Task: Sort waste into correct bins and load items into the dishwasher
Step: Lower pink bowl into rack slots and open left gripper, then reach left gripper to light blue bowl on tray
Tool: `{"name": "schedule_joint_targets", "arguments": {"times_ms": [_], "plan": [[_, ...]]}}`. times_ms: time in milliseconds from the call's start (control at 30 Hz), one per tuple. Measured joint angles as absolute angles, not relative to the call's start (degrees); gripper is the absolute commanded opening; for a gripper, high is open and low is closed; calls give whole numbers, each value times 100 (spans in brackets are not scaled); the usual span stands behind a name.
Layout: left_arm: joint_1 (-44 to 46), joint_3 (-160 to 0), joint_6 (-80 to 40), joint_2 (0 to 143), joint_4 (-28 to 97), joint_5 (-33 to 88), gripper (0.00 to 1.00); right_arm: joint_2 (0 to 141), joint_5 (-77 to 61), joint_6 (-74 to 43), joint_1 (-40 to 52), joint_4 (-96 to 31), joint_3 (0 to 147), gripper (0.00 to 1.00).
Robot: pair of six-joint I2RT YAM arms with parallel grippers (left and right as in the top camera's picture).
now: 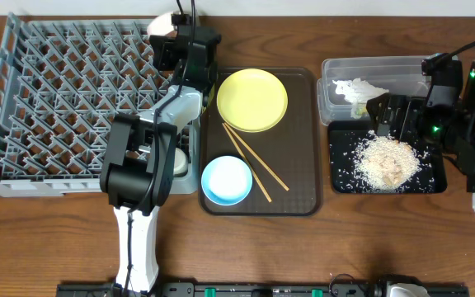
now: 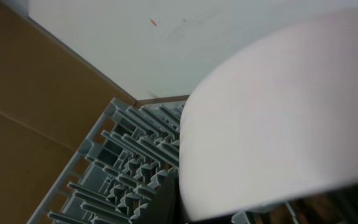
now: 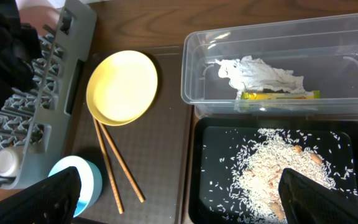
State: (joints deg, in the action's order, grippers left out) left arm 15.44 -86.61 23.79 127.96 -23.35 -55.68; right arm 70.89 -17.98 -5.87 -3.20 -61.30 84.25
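Observation:
At the far right corner of the grey dishwasher rack (image 1: 56, 99), my left gripper (image 1: 168, 37) is shut on the white bowl (image 1: 164, 23). That bowl (image 2: 278, 112) fills the left wrist view and hides the fingers, with rack pegs (image 2: 123, 174) below it. My right gripper (image 3: 179, 199) hangs open over the black tray (image 3: 213, 155), which holds the rice crumbs (image 3: 278, 174). The clear tub (image 3: 191, 68) holds the crumpled napkin (image 3: 253, 71) and the green-yellow wrapper (image 3: 278, 95). The yellow plate (image 1: 252, 100), light blue bowl (image 1: 227, 180) and chopsticks (image 1: 254, 163) lie on the brown serving tray. A small white cup (image 3: 5, 163) stands in the rack's near right corner.
The dark brown serving tray (image 1: 299, 140) lies between the rack and the two bins. The left arm's body (image 1: 143, 161) stretches over the rack's right edge. A white wall (image 2: 166, 43) rises behind the table's far edge.

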Motion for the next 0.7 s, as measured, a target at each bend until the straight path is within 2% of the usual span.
{"name": "schedule_joint_targets", "arguments": {"times_ms": [67,133,200,333,467,700], "plan": [[1584,-8661,2379,12796,-2329,-5588,8,7089,-1798,-589,-320,-6130,8425,99],[1647,-8661,2386,12794,-2329,-5660,16,7089,-1798,-589,-320,-6130,8425,99],[1732,-8661,2392,12794,-2327,-5745,29,7089,-1798,-587,-320,-6128,8425,99],[1920,-8661,2399,12794,-2237,-5861,49,7089,-1800,-587,-322,-6132,8425,99],[2036,-8661,2383,12794,-2176,-5887,60,7089,-1800,-587,-320,-6132,8425,99],[2043,-8661,2263,12794,-2206,-5889,71,7089,-1798,-589,-320,-6130,8425,99]]}}
